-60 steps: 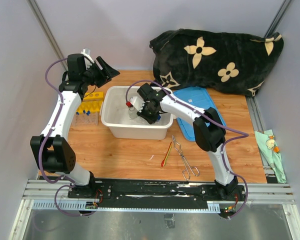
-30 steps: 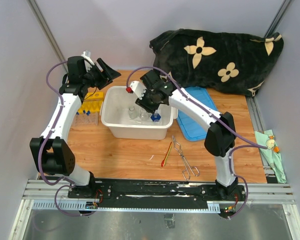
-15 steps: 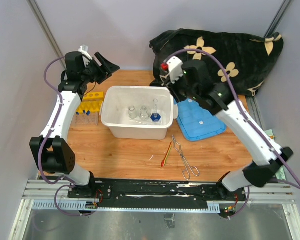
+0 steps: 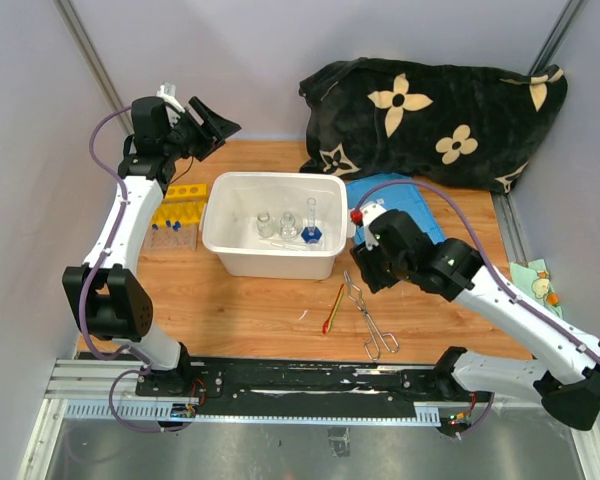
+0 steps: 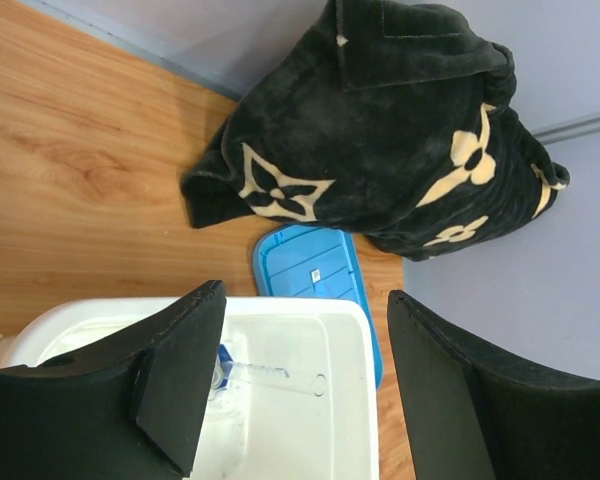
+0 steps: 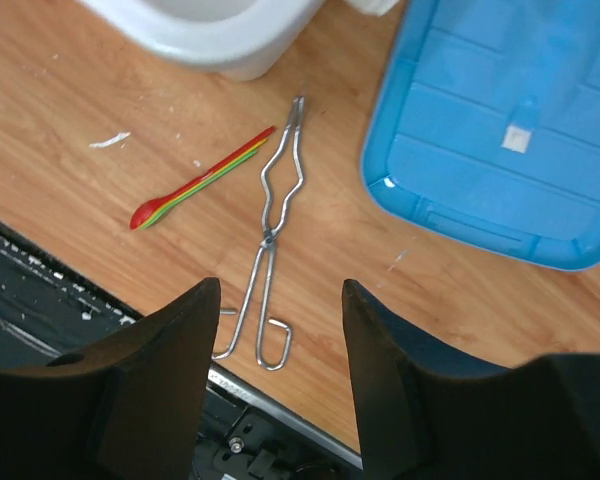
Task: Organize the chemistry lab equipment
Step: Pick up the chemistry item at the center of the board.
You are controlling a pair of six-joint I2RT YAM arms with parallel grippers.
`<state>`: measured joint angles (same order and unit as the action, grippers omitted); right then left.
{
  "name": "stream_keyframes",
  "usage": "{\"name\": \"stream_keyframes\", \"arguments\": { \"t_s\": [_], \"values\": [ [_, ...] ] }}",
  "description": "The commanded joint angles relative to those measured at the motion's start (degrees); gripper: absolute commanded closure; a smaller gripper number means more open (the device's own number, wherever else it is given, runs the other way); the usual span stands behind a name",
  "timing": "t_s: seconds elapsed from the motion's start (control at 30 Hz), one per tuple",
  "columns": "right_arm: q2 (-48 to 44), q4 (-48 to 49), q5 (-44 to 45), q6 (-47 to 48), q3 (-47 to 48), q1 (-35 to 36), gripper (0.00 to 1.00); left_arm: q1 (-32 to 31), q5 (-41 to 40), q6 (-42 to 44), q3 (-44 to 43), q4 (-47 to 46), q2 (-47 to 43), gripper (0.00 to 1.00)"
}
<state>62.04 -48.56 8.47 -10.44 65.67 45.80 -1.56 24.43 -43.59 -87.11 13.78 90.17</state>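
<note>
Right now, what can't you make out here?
Top view: small clear glass flasks inside the white plastic tub, too small to make out in detail.
Top view: blue plastic lid, partly under the right arm.
Left wrist view: tub interior, partly behind the left end effector.
Right wrist view: tub cut off at top.
</note>
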Motion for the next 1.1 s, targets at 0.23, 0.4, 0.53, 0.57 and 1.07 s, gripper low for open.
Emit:
{"name": "stream_keyframes", "arguments": {
  "t_s": [0.23, 0.4, 0.53, 0.57, 1.07],
  "values": [
    [1.27, -1.85, 5.87, -18.21, -6.60, 16.26, 0.39, 0.35, 1.77, 0.52, 2.52, -1.82, -6.07, 0.30],
    [2.71, 3.97, 6.64, -21.51, -9.49, 17.18, 0.39, 0.33, 1.75, -0.51, 11.27, -6.72, -12.85, 0.30],
    [3.50, 12.57, 7.93, -27.05, -14.28, 18.18, 0.39, 0.33, -0.38, -0.34, 13.73, -5.09, -17.40, 0.31],
    [3.53, 14.87, 8.86, -28.50, -16.07, 18.82, 0.39, 0.33, -0.91, 0.79, 13.45, -3.96, -18.46, 0.31],
    [16.39, 32.80, 18.73, -38.82, -21.56, 25.26, 0.41, 0.33, -3.00, 2.29, 16.29, 2.55, -31.83, 0.32]
  ]
}}
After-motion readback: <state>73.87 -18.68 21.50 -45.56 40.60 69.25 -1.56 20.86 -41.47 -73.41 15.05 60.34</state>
